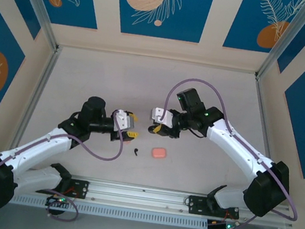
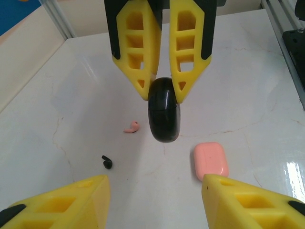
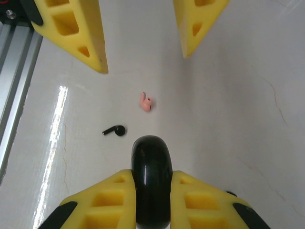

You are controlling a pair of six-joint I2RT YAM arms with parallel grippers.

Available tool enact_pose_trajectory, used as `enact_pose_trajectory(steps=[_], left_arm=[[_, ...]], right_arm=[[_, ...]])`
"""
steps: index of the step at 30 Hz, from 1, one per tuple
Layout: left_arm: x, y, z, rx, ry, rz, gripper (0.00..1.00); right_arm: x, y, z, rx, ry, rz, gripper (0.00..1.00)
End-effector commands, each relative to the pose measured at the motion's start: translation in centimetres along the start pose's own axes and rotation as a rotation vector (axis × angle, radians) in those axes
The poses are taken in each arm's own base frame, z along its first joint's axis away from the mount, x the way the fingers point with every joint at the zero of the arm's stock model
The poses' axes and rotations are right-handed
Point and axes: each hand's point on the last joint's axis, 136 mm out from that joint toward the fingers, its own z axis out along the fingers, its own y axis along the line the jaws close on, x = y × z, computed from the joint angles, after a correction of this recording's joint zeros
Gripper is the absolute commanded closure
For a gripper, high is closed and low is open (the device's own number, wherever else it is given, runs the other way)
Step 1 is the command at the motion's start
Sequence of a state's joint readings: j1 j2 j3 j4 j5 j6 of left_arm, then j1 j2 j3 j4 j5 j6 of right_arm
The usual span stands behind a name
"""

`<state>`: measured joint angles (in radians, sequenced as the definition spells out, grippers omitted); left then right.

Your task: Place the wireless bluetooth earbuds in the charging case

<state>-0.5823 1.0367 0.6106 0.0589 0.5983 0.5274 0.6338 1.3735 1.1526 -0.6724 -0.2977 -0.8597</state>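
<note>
Presently, seemingly the pick-up stage. Salmon-pink rounded plastic charging case (image 2: 210, 161) lies on the table (image 2: 71, 95), tiny pale-pink earbud (image 2: 132, 127) near it. Left gripper (image 2: 155, 191) jaws wide, empty; right gripper (image 3: 151, 174) clamps a glossy black oval object (image 2: 164, 112). Next: the left gripper takes hold of the black object.

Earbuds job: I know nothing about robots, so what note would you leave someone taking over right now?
Left gripper: open, empty, facing the right one above the table.
Right gripper: shut on a glossy black oval, maybe another case.
On the table: a pink earbud, a black earbud and the pink case, closed, all apart from each other.
Done: the black oval is picked up; no earbud is in the pink case.
Left: open the case, pick up the earbuds, seat them.
</note>
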Motion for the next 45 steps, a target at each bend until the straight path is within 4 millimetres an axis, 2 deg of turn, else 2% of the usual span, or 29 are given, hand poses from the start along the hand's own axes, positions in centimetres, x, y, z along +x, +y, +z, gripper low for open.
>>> enact_pose_trajectory(steps=[1,7,25,36,45], left_arm=[[-0.6,-1.1,-0.2,0.04,-0.027,0.027,0.46],[-1.5,-1.6,-0.2,0.079,-0.062,0.018,0.47],[-1.1,-1.2,0.6,0.089,-0.063,-0.048,0.47],[-1.3,-1.3,0.7,0.094,-0.085,-0.058,0.58],[-1.6,-1.5,0.6,0.099,-0.095,-0.057,0.8]], right_arm=[[-1.5,0.2,-0.4,-0.047,-0.062,-0.049,0.92],[-2.2,-0.1,-0.7,-0.078,-0.119,-0.073,0.92],[-6.1,1.4,0.1,-0.154,-0.21,-0.151,0.92],[-7.3,1.6,0.4,-0.168,-0.248,-0.138,0.92],[-7.1,1.5,0.8,-0.161,-0.223,-0.139,0.91]])
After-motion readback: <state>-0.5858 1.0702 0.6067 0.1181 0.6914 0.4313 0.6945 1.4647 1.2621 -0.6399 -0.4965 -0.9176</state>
